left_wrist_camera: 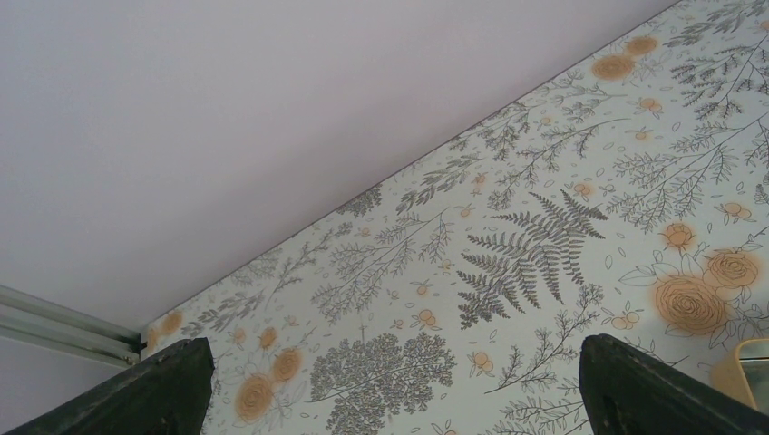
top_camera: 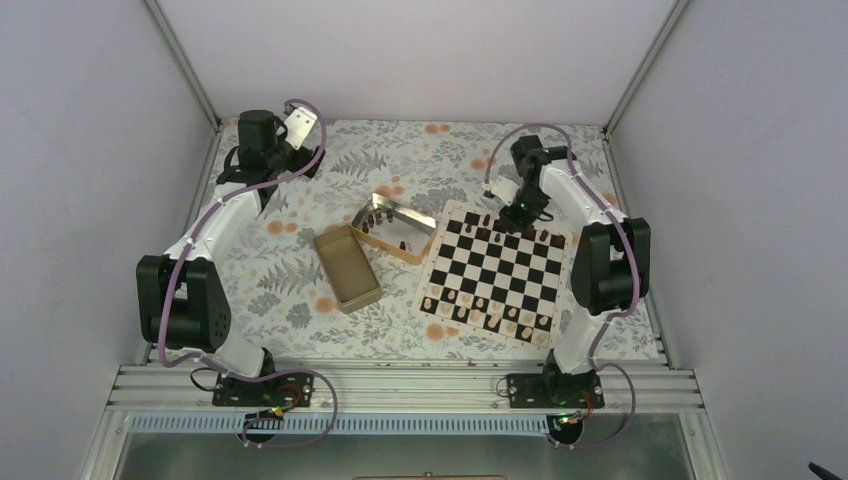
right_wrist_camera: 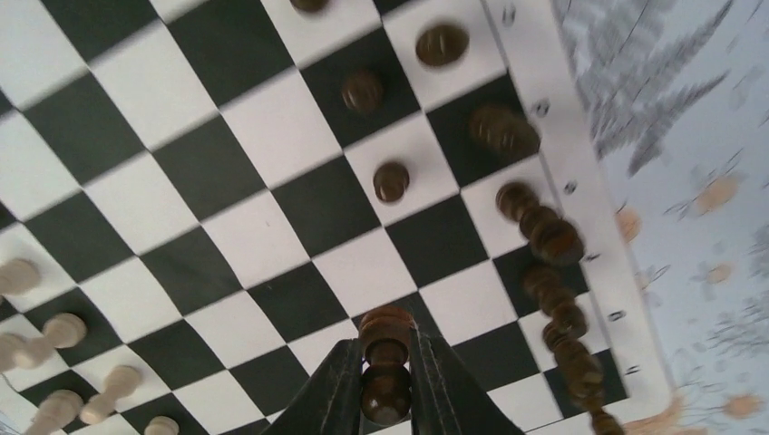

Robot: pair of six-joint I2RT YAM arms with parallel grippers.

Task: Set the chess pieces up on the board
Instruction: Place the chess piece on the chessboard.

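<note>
The board (top_camera: 432,270) lies on the right half of the table. In the right wrist view my right gripper (right_wrist_camera: 387,340) is shut on a dark brown pawn (right_wrist_camera: 385,362), its base pointing down at the board (right_wrist_camera: 272,236) near the far rows. The pawn is held clear of the squares. Other dark chess pieces (right_wrist_camera: 391,181) stand close by, with taller ones (right_wrist_camera: 544,236) along the board's edge. My left gripper (top_camera: 300,125) is at the far left corner, open (left_wrist_camera: 394,349) and holding nothing, over the flowered cloth.
Pale pieces (right_wrist_camera: 59,331) fill the board's near rows (top_camera: 485,312). A golden tin box (top_camera: 393,227) holding a few dark pieces stands left of the board, and its lid (top_camera: 346,268) lies beside it. Enclosure walls surround the table.
</note>
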